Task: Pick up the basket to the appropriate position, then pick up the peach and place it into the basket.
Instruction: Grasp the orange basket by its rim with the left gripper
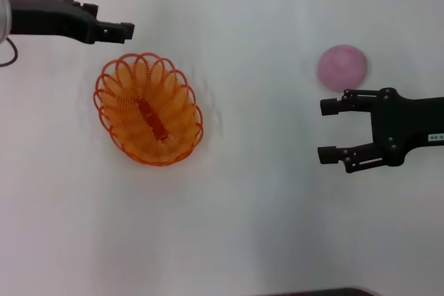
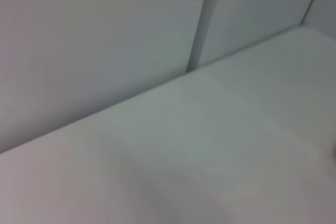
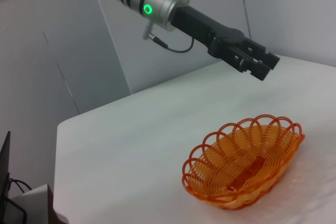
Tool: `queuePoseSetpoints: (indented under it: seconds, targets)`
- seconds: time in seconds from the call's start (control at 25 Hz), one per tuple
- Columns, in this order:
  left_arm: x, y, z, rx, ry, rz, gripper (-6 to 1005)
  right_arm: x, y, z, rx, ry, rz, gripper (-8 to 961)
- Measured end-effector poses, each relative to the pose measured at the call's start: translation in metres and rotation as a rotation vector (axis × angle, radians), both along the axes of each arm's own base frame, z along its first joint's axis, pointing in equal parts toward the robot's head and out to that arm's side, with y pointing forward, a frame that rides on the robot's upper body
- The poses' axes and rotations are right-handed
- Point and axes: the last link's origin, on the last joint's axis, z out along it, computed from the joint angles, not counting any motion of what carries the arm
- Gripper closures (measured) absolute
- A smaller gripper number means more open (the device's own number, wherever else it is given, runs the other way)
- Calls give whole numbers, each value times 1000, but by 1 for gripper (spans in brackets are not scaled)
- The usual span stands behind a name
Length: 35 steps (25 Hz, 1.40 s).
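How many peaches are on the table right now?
1. The peach lies on the table's right side, just beyond the open right gripper, far from the basket. None in the basket.

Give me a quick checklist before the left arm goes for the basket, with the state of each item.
1. Basket upright on the table, nothing in it: ok.
2. Left gripper near the basket: ok, it hovers just beyond the far rim, not touching.
3. Left gripper open for a grasp: ok, its fingers are apart.
4. Peach out of the basket's way: ok, far to the right.
5. Right gripper open, beside the peach: ok, holds nothing.
6. Left wrist view of the basket: not ok, shows only table and wall.
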Motion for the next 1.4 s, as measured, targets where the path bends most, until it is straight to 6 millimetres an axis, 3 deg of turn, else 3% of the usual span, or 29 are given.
queuePoseSetpoints:
  seconds: [0.36, 0.68, 1.4]
  targets:
    - [29, 16, -9, -84, 236, 13, 162, -3, 3, -1, -1, 1, 9, 23]
    - [43, 23, -18, -147, 388, 2, 162, -5, 4, -1, -1, 2, 16, 24]
    - [42, 27, -30, -179, 437, 3, 162, -7, 7, -2, 0, 2, 24, 26]
